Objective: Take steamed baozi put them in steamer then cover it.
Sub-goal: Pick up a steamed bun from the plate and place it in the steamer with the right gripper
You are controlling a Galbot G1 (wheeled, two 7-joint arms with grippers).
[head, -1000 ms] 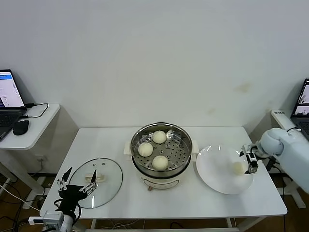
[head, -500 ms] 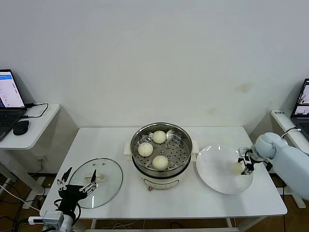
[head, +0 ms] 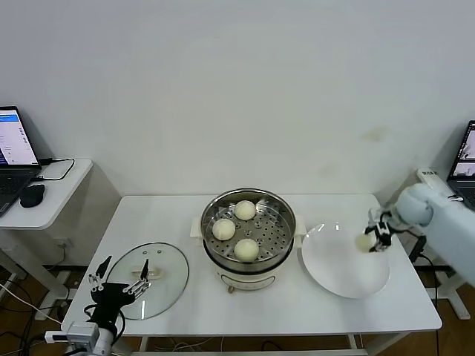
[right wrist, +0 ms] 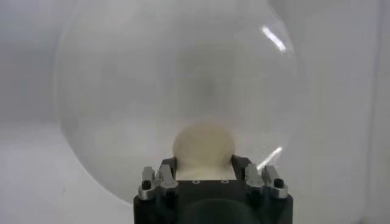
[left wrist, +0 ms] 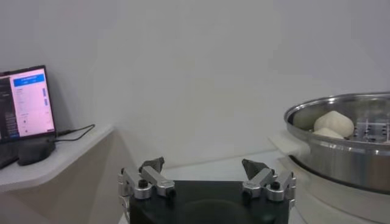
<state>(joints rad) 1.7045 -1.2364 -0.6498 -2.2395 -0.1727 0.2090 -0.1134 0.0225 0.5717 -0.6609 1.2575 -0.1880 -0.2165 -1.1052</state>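
The steel steamer (head: 249, 205) stands mid-table on its white base and holds three cream-white baozi (head: 246, 249) on its perforated tray. My right gripper (head: 369, 240) is shut on the fourth baozi (head: 364, 242), lifted a little above the right side of the white plate (head: 338, 267). In the right wrist view this baozi (right wrist: 203, 147) sits between the fingers (right wrist: 167, 165), over the plate (right wrist: 122, 91). The glass cover (head: 159, 285) with its cream handle lies flat at the table's front left. My left gripper (head: 119, 283) is open and parked at its near edge.
A side desk (head: 56, 194) with a laptop and mouse stands at the left; another laptop (head: 466, 154) is at the right. The steamer's rim (left wrist: 341, 106) shows close to the left gripper (left wrist: 204, 170) in the left wrist view.
My right gripper closed on the last baozi on the plate and lifted it up and slightly back. The left arm has not moved.
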